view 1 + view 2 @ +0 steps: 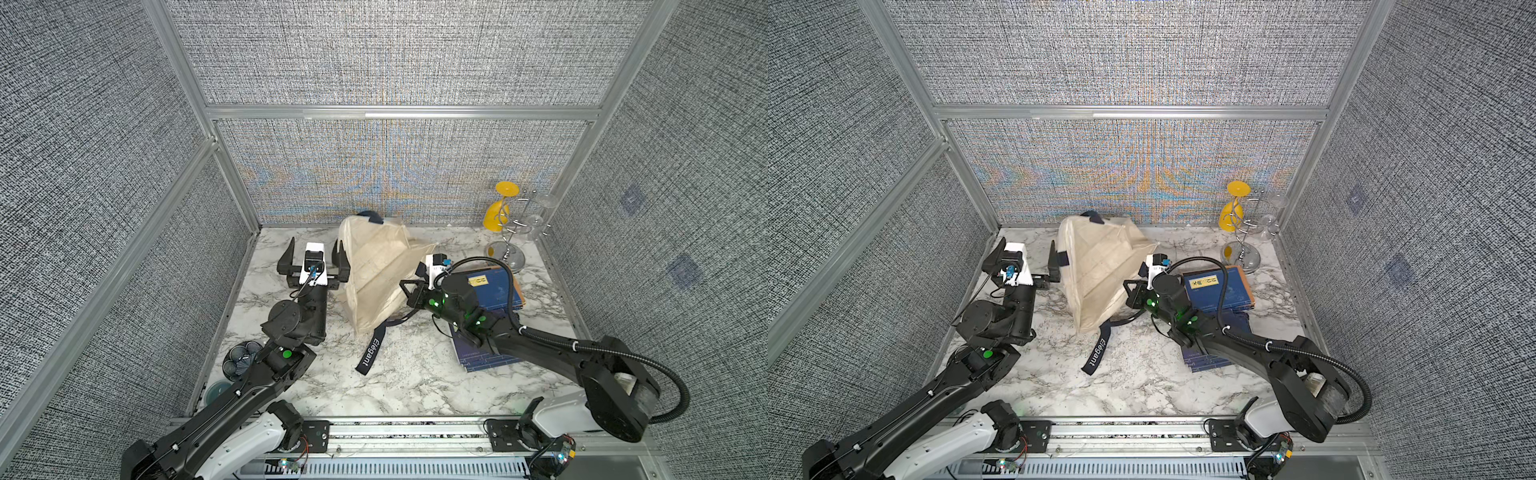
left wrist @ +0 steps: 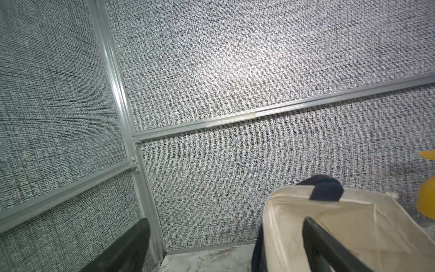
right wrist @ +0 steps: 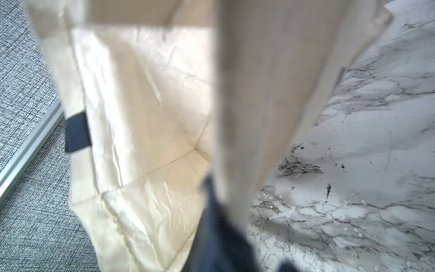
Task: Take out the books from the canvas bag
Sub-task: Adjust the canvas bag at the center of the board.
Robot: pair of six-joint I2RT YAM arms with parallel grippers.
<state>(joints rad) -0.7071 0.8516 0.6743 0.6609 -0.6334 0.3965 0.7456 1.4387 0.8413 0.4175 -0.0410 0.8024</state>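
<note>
Top views only: books (image 1: 492, 291) stacked on bench (image 1: 395, 386), R of canvas bag (image 1: 374, 266), partly under R arm (image 1: 540, 345). Yellow cover label (image 1: 478, 281) too small to read. Bag's strap (image 1: 371, 353) reads "Elegant". R wrist view only: bag's cream inside (image 3: 141, 106), close up. L end effector (image 1: 314, 253) released, just beside bag. R end effector (image 1: 409, 289) clenched on bag fabric.

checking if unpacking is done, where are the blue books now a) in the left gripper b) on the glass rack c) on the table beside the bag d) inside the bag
c: the books lie stacked on the table beside the canvas bag, whose inside looks bare in the right wrist view.
</note>
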